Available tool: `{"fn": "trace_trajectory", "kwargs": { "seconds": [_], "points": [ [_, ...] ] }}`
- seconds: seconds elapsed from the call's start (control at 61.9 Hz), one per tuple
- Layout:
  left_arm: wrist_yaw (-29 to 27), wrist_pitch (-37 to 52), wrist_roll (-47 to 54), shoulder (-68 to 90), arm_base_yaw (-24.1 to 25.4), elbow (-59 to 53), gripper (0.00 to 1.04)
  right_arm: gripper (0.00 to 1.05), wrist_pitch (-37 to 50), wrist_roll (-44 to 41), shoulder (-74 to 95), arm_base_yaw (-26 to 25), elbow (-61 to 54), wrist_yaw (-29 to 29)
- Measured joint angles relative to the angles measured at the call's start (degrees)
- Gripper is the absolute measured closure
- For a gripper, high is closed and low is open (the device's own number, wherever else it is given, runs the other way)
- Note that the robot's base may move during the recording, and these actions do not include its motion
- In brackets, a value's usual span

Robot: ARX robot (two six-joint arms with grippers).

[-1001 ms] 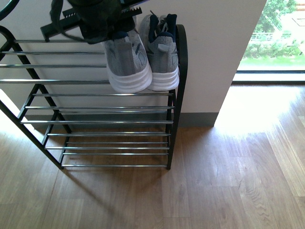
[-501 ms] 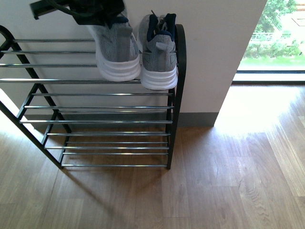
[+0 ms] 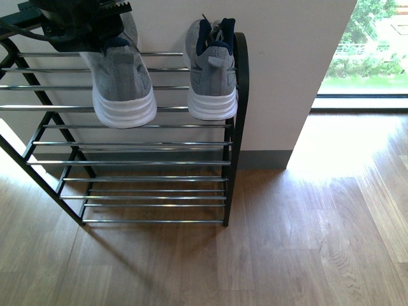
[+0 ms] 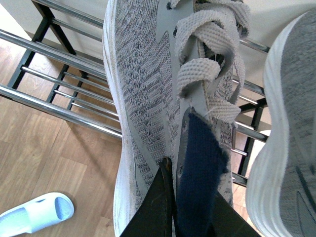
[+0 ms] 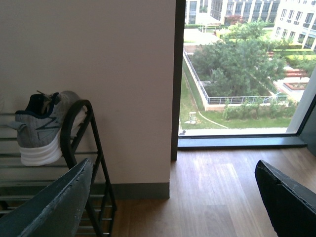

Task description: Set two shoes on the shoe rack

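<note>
Sneaker shifted left, left claw gripping it

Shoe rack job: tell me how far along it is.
Done: one grey sneaker sits on the shoe rack's top tier, at its right end. In hand: the left pincer grips the second grey sneaker by its navy collar, over the same tier's bars. Left: release it there. A pale blue slide lies on the floor.

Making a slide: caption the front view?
Left gripper holds a grey sneaker at the shoe rack, apart from its mate on the top tier.
</note>
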Motion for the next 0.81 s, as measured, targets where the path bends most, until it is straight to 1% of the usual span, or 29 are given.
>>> {"fn": "trace_trajectory", "kwargs": {
  "seconds": [0.065, 0.178, 0.226, 0.339, 0.565, 0.597, 0.662, 0.807],
  "points": [
    [1.4, -0.1, 1.2, 4.5, -0.2, 2.8, 1.02, 0.09, 0.0, 0.0, 0.0, 0.0, 0.0, 0.0],
    [1.9, -0.8, 3.3, 10.1, -1.7, 7.8, 1.02, 0.09, 0.0, 0.0, 0.0, 0.0, 0.0, 0.0],
    [4.5, -0.9, 4.2, 11.3, -1.8, 10.4, 1.02, 0.09, 0.0, 0.0, 0.0, 0.0, 0.0, 0.0],
    [6.8, -1.7, 5.9, 15.5, -2.4, 16.9, 1.02, 0.09, 0.0, 0.0, 0.0, 0.0, 0.0, 0.0],
    [6.4, -1.6, 7.1, 15.9, -2.8, 17.5, 1.02, 0.09, 0.0, 0.0, 0.0, 0.0, 0.0, 0.0],
    [6.6, -1.2, 7.1, 15.7, -2.8, 17.2, 1.0, 0.09, 0.0, 0.0, 0.0, 0.0, 0.0, 0.0],
    [6.8, 0.1, 7.1, 15.1, -2.7, 16.0, 0.89, 0.09, 0.0, 0.0, 0.0, 0.0, 0.0, 0.0],
    [9.8, 1.8, 7.0, 12.1, -2.7, 12.1, 0.64, 0.09, 0.0, 0.0, 0.0, 0.0, 0.0, 0.0]
  ]
}}
